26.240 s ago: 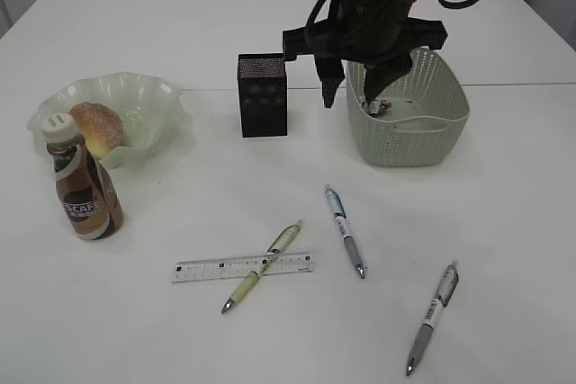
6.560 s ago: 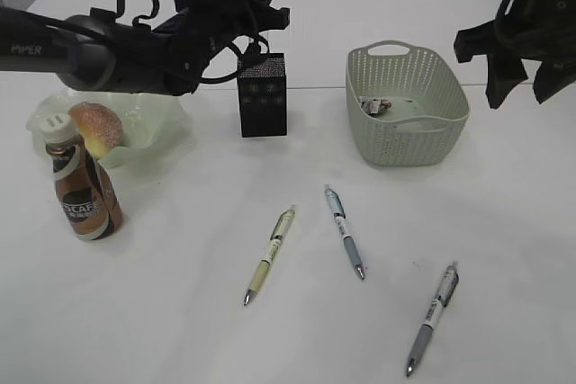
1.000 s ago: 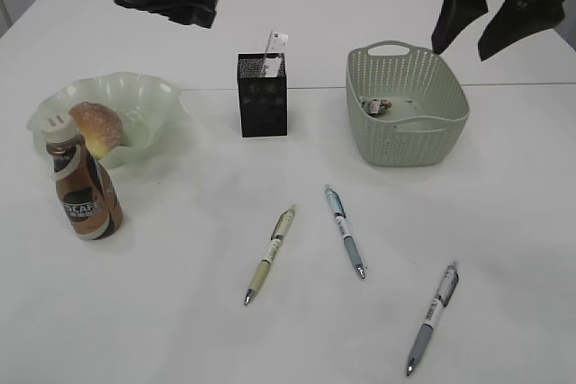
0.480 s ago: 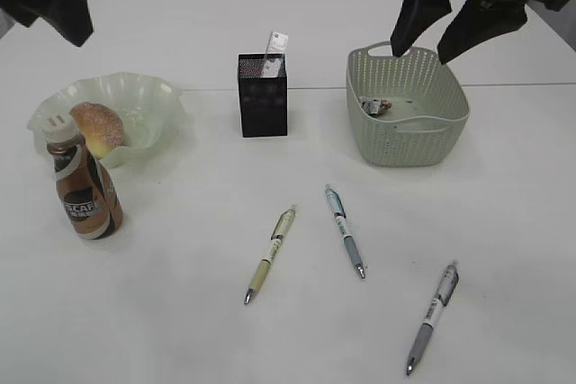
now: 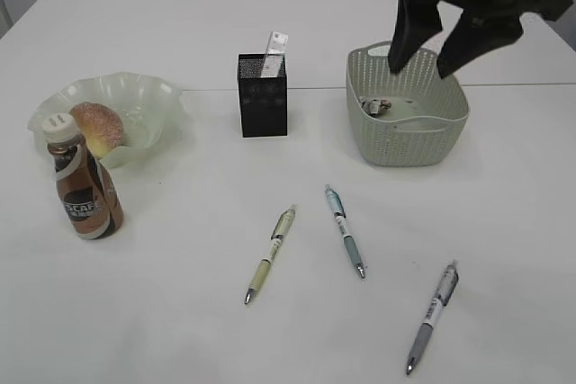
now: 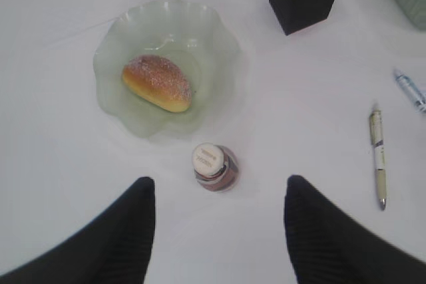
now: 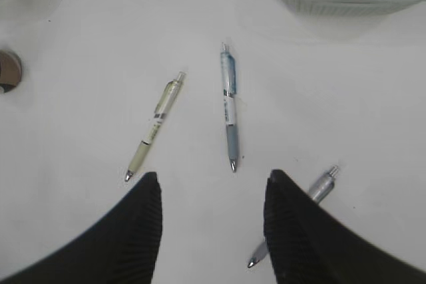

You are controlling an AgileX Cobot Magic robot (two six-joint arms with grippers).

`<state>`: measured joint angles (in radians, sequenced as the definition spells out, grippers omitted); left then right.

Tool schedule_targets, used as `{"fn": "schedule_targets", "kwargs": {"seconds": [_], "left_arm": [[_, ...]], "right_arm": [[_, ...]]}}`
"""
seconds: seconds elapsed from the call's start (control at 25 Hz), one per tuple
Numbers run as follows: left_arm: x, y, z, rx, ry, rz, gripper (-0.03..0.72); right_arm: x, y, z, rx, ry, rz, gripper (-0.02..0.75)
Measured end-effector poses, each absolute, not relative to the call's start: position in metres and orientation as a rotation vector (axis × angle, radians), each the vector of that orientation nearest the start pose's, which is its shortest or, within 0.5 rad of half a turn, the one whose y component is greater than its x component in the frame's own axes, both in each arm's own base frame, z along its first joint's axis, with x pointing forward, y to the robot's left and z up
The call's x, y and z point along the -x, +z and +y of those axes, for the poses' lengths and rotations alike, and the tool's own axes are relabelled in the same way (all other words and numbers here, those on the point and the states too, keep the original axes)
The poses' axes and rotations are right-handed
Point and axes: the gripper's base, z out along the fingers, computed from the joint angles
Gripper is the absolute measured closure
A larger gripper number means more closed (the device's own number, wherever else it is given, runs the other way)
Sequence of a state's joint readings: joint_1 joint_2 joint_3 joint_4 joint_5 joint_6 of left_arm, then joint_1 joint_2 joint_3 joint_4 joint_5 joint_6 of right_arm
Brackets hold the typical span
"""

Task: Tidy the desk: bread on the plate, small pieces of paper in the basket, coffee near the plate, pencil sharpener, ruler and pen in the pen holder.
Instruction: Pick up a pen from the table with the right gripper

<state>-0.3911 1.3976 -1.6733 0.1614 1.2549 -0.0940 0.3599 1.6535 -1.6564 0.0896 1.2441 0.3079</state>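
Since half a second ago your left arm has left the exterior view completely, and your right gripper (image 5: 430, 67) has come lower and more to the left, so now it hangs above the rear part of the basket (image 5: 407, 148).

Both pincers stand open and hold nothing. Below the right gripper (image 7: 212, 187) you see 3 pens on the desk (image 7: 80, 98). The yellow-green pen (image 7: 153, 128) lies slanted, its tip toward the left finger. The blue pen (image 7: 228, 108) lies almost straight away from you, tip toward the gap. The grey pen (image 7: 313, 194) is partly hidden behind the right finger. Between the pens the room is wide, and none of them touch.

Under the left gripper (image 6: 216, 214) the coffee (image 6: 213, 166) stands upright, just ahead of the gap. Beyond it the bread (image 6: 156, 83) lies in the plate (image 6: 113, 51), its long axis slanted. The pen holder (image 5: 262, 96) stands far ahead to the right, and the ruler (image 5: 274, 49) sticks out of its top, leaning right.
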Motion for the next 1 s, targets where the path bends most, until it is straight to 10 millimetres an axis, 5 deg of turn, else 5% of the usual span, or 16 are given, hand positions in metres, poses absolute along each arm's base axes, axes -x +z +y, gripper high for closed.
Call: {"fn": "schedule_targets", "kwargs": {"seconds": [0.24, 0.48, 1.0], "left_arm": [[-0.221, 0.475, -0.080, -0.319, -0.096, 2.327, 0.239], [-0.206, 0.485, -0.075, -0.309, -0.128, 2.292, 0.240], [-0.206, 0.485, -0.075, -0.309, -0.128, 2.291, 0.282]], "right_arm": [[-0.312, 0.309, 0.116, -0.071, 0.105, 2.924, 0.372], [-0.289, 0.255, 0.109, -0.297, 0.019, 3.103, 0.372], [-0.285, 0.246, 0.111, -0.816, 0.049, 3.054, 0.372]]}}
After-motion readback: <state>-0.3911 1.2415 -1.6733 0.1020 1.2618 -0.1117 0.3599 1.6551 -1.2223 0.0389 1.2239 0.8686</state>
